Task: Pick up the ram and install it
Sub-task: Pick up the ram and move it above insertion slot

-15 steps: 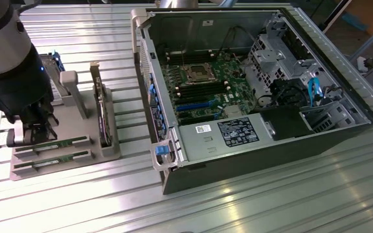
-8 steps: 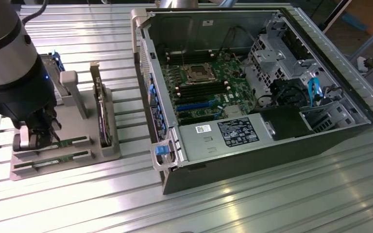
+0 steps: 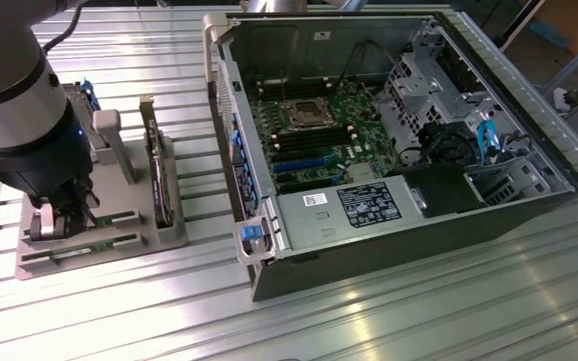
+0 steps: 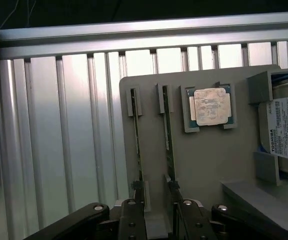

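Hovering over the tray (image 4: pixel 209 160), the gripper (image 4: pixel 155 187) stands partly open, holding nothing. The ram (image 4: pixel 168 135) sits in its slot, neither lifted nor installed.

arm (image 3: pixel 13 120): wrist pointing straight down | claw (image 3: pixel 63 219): low, facing downward | fingers (image 4: pixel 133 217): partly apart

The exterior view looks steeply down from well above the ribbed aluminium tabletop (image 3: pixel 369 316), taking in the open black computer case (image 3: pixel 420 248) and the flat grey plastic parts tray (image 3: pixel 153 242). The wrist view sits close over that tray (image 4: pixel 204 160), facing straight down past the jaws. Both views share the tray and the ribs beside it.
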`<state>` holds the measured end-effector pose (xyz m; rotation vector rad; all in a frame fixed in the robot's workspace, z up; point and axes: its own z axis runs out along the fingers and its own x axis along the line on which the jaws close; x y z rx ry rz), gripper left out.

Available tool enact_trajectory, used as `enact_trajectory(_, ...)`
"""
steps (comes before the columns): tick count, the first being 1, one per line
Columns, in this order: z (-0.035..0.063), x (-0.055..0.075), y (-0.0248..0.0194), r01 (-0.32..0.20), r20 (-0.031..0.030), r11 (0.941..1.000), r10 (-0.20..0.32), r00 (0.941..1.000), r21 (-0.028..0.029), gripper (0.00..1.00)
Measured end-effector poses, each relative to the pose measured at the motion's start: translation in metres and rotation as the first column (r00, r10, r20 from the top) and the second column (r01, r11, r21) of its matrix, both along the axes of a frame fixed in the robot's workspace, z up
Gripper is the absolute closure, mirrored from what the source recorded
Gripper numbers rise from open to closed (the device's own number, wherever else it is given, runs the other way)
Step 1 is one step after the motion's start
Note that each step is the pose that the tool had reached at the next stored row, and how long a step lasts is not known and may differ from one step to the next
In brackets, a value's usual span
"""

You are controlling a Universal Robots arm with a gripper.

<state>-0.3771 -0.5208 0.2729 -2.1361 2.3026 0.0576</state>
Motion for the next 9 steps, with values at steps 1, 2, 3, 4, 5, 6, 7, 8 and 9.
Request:
enact_trajectory(1,-0.0015,0.000,0.0000,0.000,0.0000,1.0000,0.000,1.0000,0.0001,0.68)
enact_trajectory(2,-0.0030,0.000,0.0000,0.000,0.0000,1.0000,0.000,1.0000,0.0000,0.68)
enact_trajectory(3,-0.0044,0.000,0.0000,-0.001,0.0000,1.0000,0.001,1.0000,0.0000,0.68)
enact_trajectory(4,-0.0059,0.000,0.0000,-0.001,0.0000,1.0000,0.001,1.0000,0.0000,0.68)
enact_trajectory(5,-0.0073,0.000,0.0000,-0.001,0.0000,1.0000,0.001,1.0000,0.0000,0.68)
enact_trajectory(6,-0.0088,0.000,0.0000,-0.001,0.0000,1.0000,0.001,1.0000,0.0000,0.68)
enact_trajectory(7,-0.0105,0.000,0.0000,-0.001,-0.0001,1.0000,0.001,1.0000,-0.0001,0.68)
enact_trajectory(8,-0.0121,0.000,0.0000,-0.001,-0.0001,1.0000,0.001,1.0000,0.0000,0.68)
enact_trajectory(9,-0.0134,0.000,0.0000,-0.001,-0.0001,1.0000,0.001,1.0000,-0.0001,0.68)
